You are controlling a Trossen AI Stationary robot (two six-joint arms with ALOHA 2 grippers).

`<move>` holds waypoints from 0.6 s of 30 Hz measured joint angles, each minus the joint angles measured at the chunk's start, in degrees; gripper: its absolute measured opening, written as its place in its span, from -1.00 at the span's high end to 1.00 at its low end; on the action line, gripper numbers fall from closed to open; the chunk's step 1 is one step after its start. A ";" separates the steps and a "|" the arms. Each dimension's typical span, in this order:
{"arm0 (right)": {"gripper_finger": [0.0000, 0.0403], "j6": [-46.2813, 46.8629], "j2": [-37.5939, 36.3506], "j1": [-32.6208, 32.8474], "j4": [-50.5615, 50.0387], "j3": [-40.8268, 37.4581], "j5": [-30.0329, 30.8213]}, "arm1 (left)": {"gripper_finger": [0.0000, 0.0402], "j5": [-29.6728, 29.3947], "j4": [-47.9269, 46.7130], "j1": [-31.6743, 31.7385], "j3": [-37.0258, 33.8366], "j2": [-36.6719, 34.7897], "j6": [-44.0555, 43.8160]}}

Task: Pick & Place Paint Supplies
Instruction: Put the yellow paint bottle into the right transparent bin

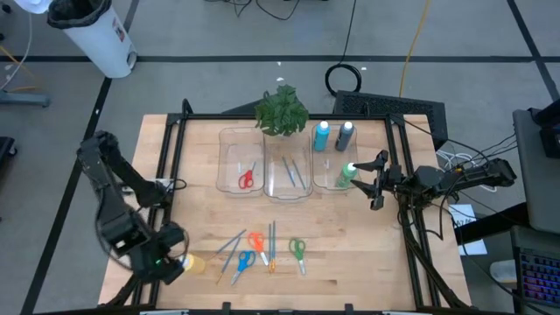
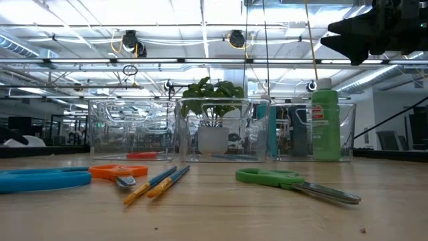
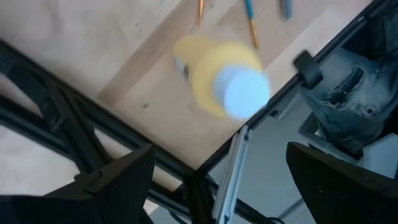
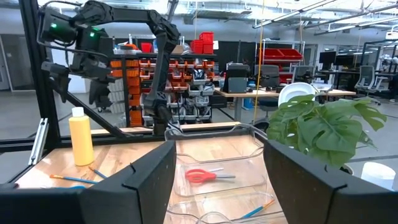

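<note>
Brushes (image 1: 229, 248) and scissors (image 1: 297, 251) lay nearby; the yellow bottle (image 1: 194, 262) stood upright, white-capped, at the table's (image 1: 350, 254) front-left edge under the wide-open, empty left gripper (image 1: 166, 262); the right gripper (image 1: 378, 182) hung open, empty

No legible text or labels anywhere.

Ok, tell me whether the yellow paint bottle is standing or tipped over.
Standing: the yellow bottle sits upright on the table, white cap up, in the right wrist view.

- Yellow bottle (image 3: 214, 74), white cap
- Green bottle (image 2: 325, 124)
- Red scissors (image 1: 247, 179)
- Green scissors (image 2: 294, 184)
- Orange scissors (image 2: 118, 172)
- Pale wooden counter (image 1: 350, 254)
</note>
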 joint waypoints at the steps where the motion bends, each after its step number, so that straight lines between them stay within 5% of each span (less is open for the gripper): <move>1: -0.16 0.00 0.00 0.00 0.00 0.00 0.00 | -0.82 -0.93 -0.06 -1.42 0.00 0.50 -1.18; 14: -0.16 0.15 0.00 0.00 -0.11 0.00 -0.02 | -0.82 -17.17 -0.49 -9.56 -0.02 14.93 3.64; 18: -0.16 0.15 0.02 0.00 -0.35 0.00 -0.02 | -0.82 -17.85 -0.21 -9.59 -0.02 19.40 3.47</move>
